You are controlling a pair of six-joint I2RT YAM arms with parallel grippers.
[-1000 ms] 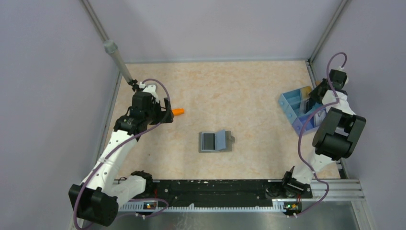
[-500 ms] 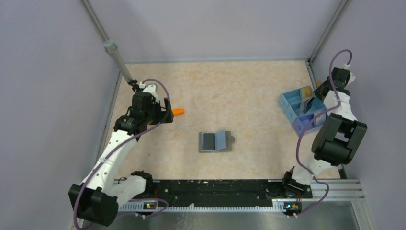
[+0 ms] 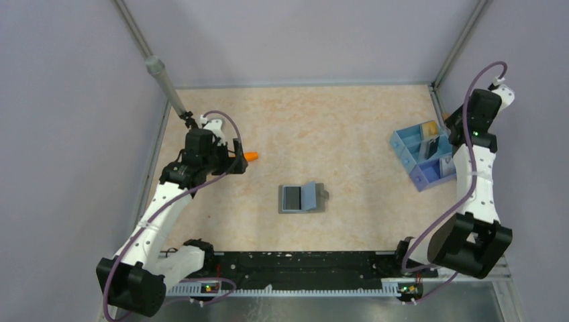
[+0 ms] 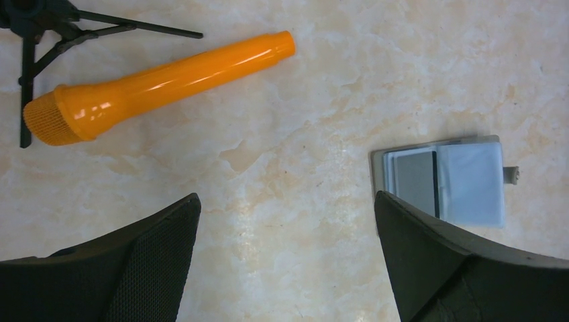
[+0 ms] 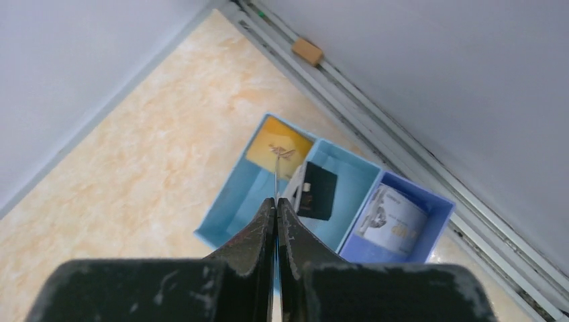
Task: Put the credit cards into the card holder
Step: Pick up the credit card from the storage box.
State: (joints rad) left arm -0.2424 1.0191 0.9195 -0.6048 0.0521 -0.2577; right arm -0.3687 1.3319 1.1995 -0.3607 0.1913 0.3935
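R gripper [image 5: 276,204] is pinching its fingers together on a thin credit card [image 5: 276,178], seen edge-on in the R wrist view, so colour can't be told. The card's long axis is running 6–12, sticking out of the fingertips toward 12, and it is hanging over the blue and lilac tray [image 5: 245,194], above the wall btwn the compartment w/ a yellow flat piece [image 5: 278,146] and the middle one. In that middle compartment a black card [image 5: 317,192] is lying tilted w/ a white card [image 5: 297,190] leaning at its 9 side.

Card holder [image 3: 302,198] is lying open and flat near the centre of the table [image 3: 335,121], long axis 9–3 in the top view; a dark card [image 3: 292,197] is sitting in its 9 half, and the light blue flap is opening toward 3. It is well apart from both grippers: approx 4 o'clock of the L one, approx 8 o'clock of the R one.

L gripper [image 4: 287,201] is hovering w/ fingers wide apart, holding nothing, the orange stick [image 4: 154,84] lying at its 11.
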